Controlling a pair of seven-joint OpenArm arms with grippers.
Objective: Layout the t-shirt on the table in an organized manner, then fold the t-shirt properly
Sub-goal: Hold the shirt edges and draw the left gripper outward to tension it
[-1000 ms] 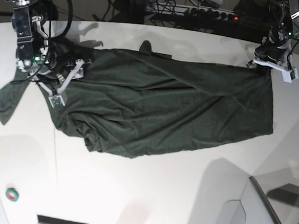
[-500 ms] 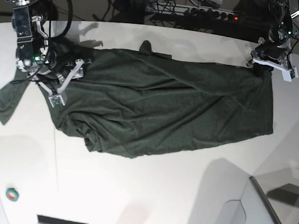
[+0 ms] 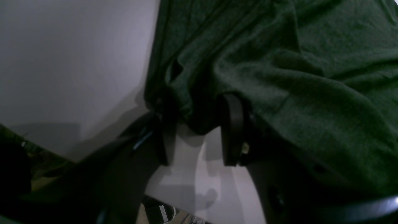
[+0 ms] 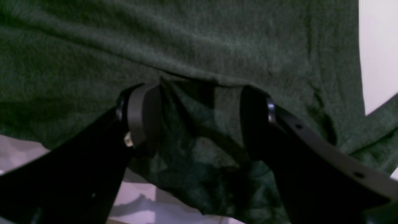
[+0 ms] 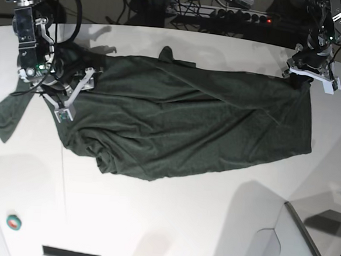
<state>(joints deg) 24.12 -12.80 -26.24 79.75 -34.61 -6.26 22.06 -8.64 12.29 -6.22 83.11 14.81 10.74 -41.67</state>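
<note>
Your left claw (image 5: 310,78), at far corner of large dark green soft-fabric t-shirt (image 5: 188,120), has let go: jaws were pinched on cloth, now parted, cloth edge loose between black fingers (image 3: 231,129). Claw has stayed in place. Shirt corner has slackened under it.
</note>
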